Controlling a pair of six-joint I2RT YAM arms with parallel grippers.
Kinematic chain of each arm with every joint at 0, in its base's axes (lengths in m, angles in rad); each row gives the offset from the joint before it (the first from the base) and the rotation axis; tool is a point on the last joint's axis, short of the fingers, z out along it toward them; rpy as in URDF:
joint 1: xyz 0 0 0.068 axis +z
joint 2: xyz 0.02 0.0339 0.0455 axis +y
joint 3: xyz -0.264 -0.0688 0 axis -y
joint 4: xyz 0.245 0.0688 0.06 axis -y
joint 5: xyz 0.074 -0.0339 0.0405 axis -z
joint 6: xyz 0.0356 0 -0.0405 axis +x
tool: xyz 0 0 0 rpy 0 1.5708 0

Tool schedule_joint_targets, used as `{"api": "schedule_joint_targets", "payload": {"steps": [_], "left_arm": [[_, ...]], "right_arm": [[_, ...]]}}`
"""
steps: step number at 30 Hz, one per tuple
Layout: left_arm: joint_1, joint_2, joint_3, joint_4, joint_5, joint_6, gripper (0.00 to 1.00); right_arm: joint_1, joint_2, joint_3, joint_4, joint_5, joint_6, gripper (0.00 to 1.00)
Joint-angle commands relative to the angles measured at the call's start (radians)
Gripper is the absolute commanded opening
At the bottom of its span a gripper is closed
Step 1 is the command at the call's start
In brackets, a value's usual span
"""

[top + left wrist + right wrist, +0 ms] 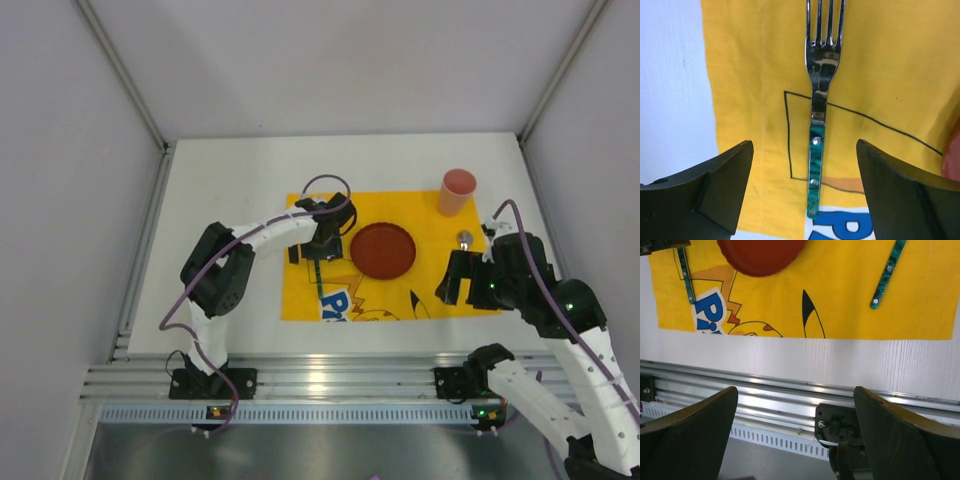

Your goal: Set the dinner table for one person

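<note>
White counter (pixel 230 180) fills scene, yellow placemat (pixel 420 205) on it, centre-right. Red plate (pixel 382 250) mid-mat. Green-handled fork (pixel 817 125) flat on mat left of plate, spoon (pixel 887 272) right of plate, pink cup (pixel 457 191) at mat's far right corner. Left claw (pixel 804 145) spread wide above fork handle, not gripping. Right claw (pixel 795 390) spread wide over near counter edge, empty.

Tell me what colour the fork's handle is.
Fork handle: marbled teal-green, clearest in the left wrist view.

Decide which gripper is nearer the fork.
Left. The left gripper hovers open directly over the fork; the right gripper is beyond the red plate, near the right edge of the placemat.
</note>
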Motion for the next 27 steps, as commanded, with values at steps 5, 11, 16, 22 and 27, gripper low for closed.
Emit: {"api": "schedule_joint_targets", "payload": {"steps": [5, 11, 16, 22, 27], "left_arm": [[-0.053, -0.355, -0.021, -0.105, -0.114, -0.040, 0.91], [-0.186, -0.620, -0.168, -0.039, -0.139, 0.010, 0.91], [-0.237, -0.953, -0.473, 0.269, -0.304, 0.134, 0.93], [-0.236, -1.372, -0.912, 0.729, -0.528, 0.646, 0.96], [-0.234, -1.581, -1.145, 1.037, -0.648, 0.953, 0.99]], "right_arm": [[0.009, -0.188, 0.097, 0.113, 0.053, -0.015, 1.00], [0.009, -0.445, -0.024, 0.231, 0.239, 0.085, 1.00], [0.011, -0.525, -0.102, 0.168, 0.141, 0.187, 1.00], [0.009, -0.545, -0.134, 0.111, 0.164, 0.244, 1.00], [0.008, -0.516, -0.099, 0.108, 0.193, 0.198, 1.00]]}}
